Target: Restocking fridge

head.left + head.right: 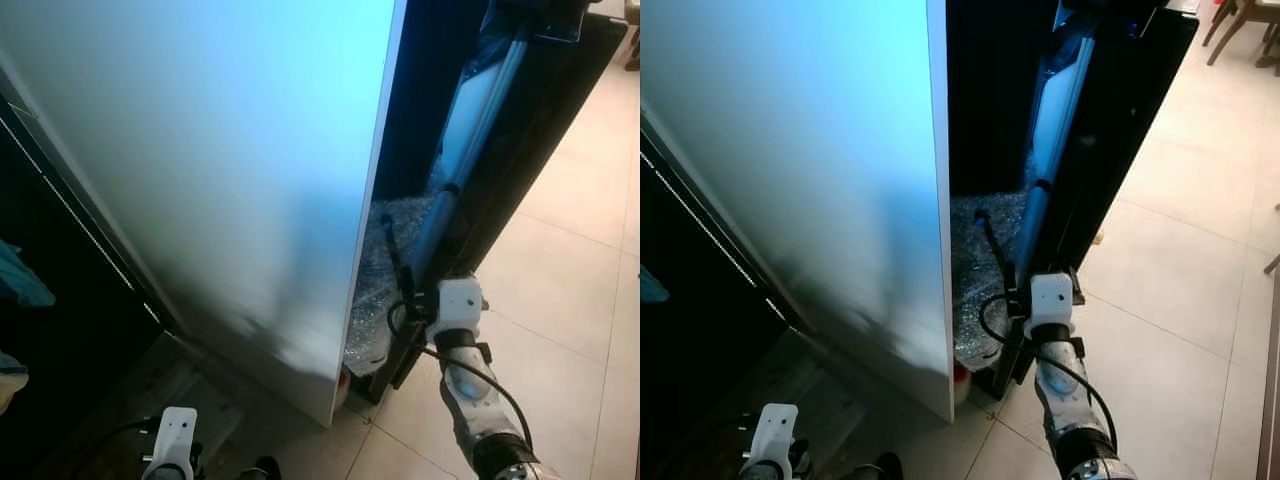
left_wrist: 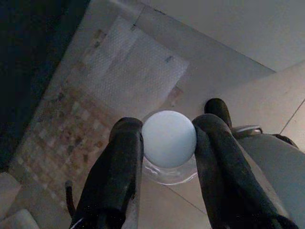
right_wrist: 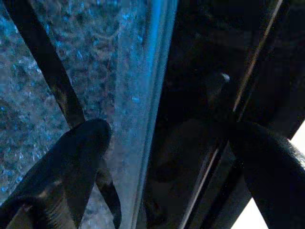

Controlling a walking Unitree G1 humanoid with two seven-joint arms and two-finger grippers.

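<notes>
My left gripper (image 2: pixel 169 125) hangs low by my side, shut on a clear bottle with a round pale cap (image 2: pixel 168 139) held upright between the fingers. A tall pale fridge panel (image 1: pixel 220 180) stands right before me. To its right a black fridge door (image 1: pixel 1110 130) stands ajar, with a light strip along its inner edge. My right gripper (image 1: pixel 1016 345) reaches low to that door's edge. In the right wrist view, the right gripper (image 3: pixel 167 131) is open and straddles the edge, one finger on the inner side and one on the black outer face.
Bubble wrap (image 1: pixel 975 270) lines the gap between panel and door. A small red item (image 1: pixel 960 376) lies at the panel's foot. Pale tiled floor (image 1: pixel 1180 300) spreads to the right, with chair legs (image 1: pixel 1240 30) far off. A dark cabinet (image 1: pixel 60 330) is on my left.
</notes>
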